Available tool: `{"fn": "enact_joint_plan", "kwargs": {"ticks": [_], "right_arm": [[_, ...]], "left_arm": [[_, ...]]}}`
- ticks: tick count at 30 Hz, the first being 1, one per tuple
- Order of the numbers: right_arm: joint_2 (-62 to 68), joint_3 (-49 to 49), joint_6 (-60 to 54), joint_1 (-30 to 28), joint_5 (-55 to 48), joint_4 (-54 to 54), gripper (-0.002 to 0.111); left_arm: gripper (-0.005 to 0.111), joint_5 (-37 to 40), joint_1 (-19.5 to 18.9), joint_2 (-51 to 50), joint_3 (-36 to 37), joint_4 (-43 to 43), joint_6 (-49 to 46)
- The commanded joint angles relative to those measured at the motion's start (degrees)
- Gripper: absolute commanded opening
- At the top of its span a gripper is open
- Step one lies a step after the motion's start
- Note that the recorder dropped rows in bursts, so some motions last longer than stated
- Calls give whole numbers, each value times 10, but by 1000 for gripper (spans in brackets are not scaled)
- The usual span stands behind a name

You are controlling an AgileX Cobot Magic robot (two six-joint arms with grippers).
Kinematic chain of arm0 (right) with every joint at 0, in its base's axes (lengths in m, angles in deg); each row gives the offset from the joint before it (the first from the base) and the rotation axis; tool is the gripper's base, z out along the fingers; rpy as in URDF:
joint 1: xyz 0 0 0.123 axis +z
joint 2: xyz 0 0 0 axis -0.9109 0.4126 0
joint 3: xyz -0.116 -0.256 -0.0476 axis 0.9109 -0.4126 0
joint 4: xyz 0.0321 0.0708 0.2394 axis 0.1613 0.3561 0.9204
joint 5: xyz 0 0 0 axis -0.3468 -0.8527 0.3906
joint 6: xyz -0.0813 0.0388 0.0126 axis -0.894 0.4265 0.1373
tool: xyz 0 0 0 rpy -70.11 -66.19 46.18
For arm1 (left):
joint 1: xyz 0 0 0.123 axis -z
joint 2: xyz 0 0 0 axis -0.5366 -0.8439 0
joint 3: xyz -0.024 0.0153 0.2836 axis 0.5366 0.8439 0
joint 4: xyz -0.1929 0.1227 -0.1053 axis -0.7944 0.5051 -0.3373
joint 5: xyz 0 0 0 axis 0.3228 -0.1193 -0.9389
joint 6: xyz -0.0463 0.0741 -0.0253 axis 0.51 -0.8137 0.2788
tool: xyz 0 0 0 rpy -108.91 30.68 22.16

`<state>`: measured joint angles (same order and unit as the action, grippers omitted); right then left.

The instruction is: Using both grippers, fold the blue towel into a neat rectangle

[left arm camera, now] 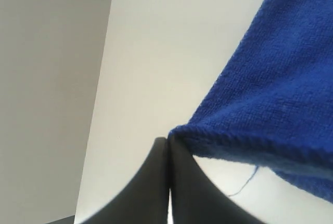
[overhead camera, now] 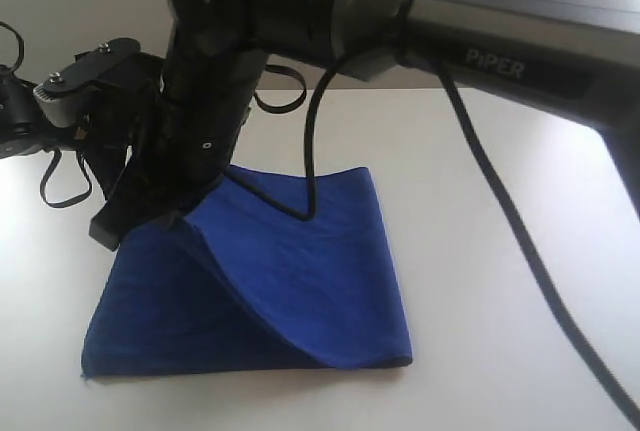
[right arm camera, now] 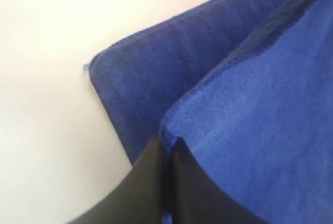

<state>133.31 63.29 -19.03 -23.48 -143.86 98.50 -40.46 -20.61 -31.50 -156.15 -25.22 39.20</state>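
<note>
Draping half-folded over table (overhead camera: 500, 351), blue towel (overhead camera: 320, 271): fuzzy pile, hemmed edges, upper layer lifted. Left pincer (left arm camera: 168, 146) clenched on one corner; right pincer (right arm camera: 166, 148) clenched on another.

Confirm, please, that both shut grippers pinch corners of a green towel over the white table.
The towel is blue, not green, as the exterior view shows. The left gripper and right gripper, both shut, pinch its corners over the white table.

blue towel (overhead camera: 300, 281) corner hidden behind right arm (overhead camera: 210, 101), arm cropped above
</note>
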Motion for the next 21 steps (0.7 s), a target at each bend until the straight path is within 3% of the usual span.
{"fn": "enact_joint_plan", "kwargs": {"ticks": [1, 21], "right_arm": [[7, 0, -15, 1, 30, 37, 0], [76, 0, -60, 1, 69, 154, 0]], "left_arm": [[0, 10, -4, -2, -2, -1, 1], [0, 41, -13, -57, -2, 6, -15]]}}
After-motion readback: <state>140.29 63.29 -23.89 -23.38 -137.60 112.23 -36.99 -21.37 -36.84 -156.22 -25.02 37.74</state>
